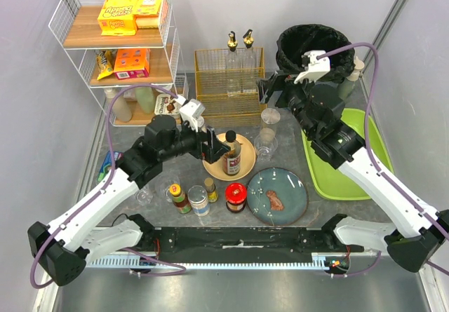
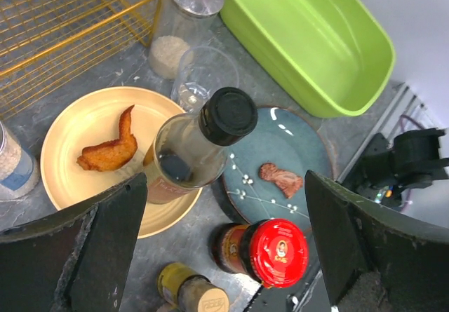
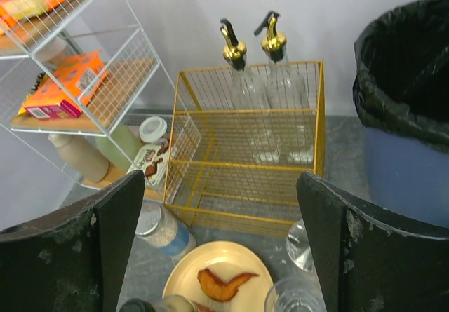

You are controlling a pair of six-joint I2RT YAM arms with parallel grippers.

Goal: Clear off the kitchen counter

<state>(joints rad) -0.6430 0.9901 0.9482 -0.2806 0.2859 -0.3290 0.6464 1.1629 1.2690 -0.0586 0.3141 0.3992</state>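
Observation:
The dark grey kitchen counter (image 1: pixel 291 151) holds a yellow plate (image 1: pixel 210 166) with a chicken wing (image 2: pixel 109 151) and an upright black-capped sauce bottle (image 1: pixel 231 156). Beside it lie a blue plate (image 1: pixel 287 186) with a piece of meat (image 2: pixel 280 179), a red-lidded jar (image 1: pixel 236 196), a can (image 1: pixel 198 201) and small spice bottles (image 1: pixel 210 189). My left gripper (image 1: pixel 212 144) is open and empty above the sauce bottle (image 2: pixel 203 140). My right gripper (image 1: pixel 270 87) is open and empty, high beside the gold wire basket (image 3: pixel 245 151).
A lime-green tray (image 1: pixel 351 158) lies at the right. A black-lined bin (image 1: pixel 312 45) stands at the back right. A white wire rack (image 1: pixel 119 45) with boxes stands at the back left. Two glasses (image 1: pixel 265 142) stand before the basket. Oil bottles (image 1: pixel 238 42) stand behind it.

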